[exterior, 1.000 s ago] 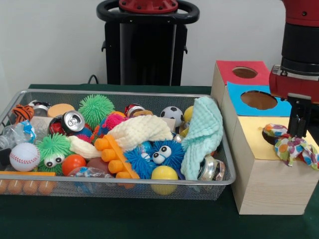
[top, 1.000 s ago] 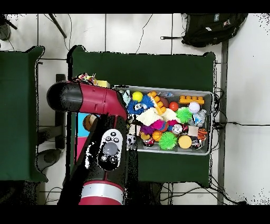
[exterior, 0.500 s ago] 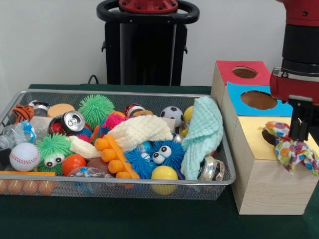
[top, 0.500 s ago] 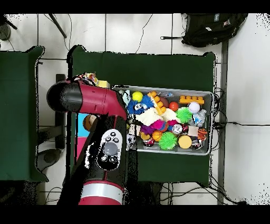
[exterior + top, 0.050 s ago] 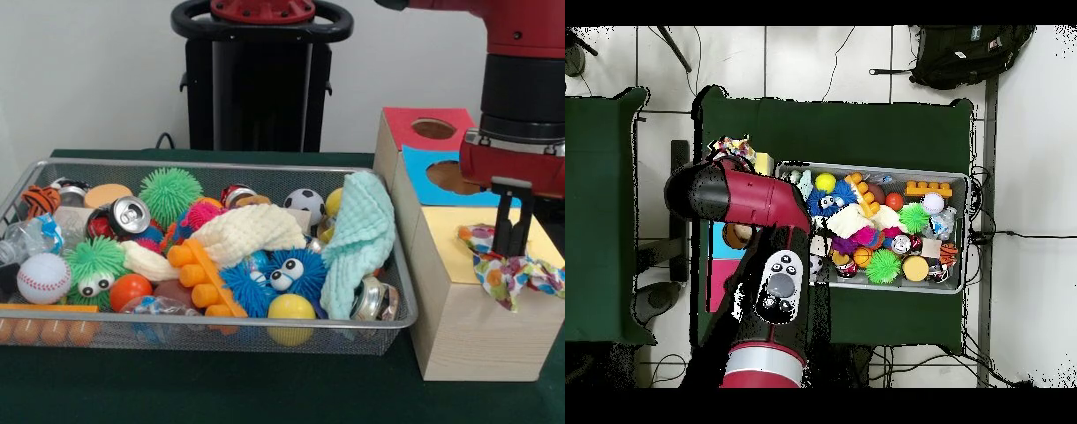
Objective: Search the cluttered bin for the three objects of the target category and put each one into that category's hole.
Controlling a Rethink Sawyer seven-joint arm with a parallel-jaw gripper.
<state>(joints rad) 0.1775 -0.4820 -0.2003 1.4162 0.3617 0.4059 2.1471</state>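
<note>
A cloth with coloured dots [image 5: 516, 274] lies across the top of the yellow box [image 5: 446, 252] and hangs over its front edge, covering the hole. My gripper [image 5: 513, 252] comes straight down onto this cloth and looks shut on its upper fold. In the overhead view the dotted cloth [image 5: 730, 150] shows just past the red arm [image 5: 750, 200], which hides the gripper. In the wire bin [image 5: 221, 164] lie a mint green cloth [image 5: 362, 230] draped over the right rim and a cream cloth [image 5: 247, 231] in the middle.
Behind the yellow box stand a blue-topped box [image 5: 415, 168] and a red-topped box [image 5: 402, 128], each with a round hole. The bin holds several spiky balls, cans, sports balls and orange plastic pieces. Dark green cloth covers the table [image 5: 265, 389].
The gripper has shifted left and a little lower over the yellow box. The dotted cloth moved left with it and now lies flatter.
</note>
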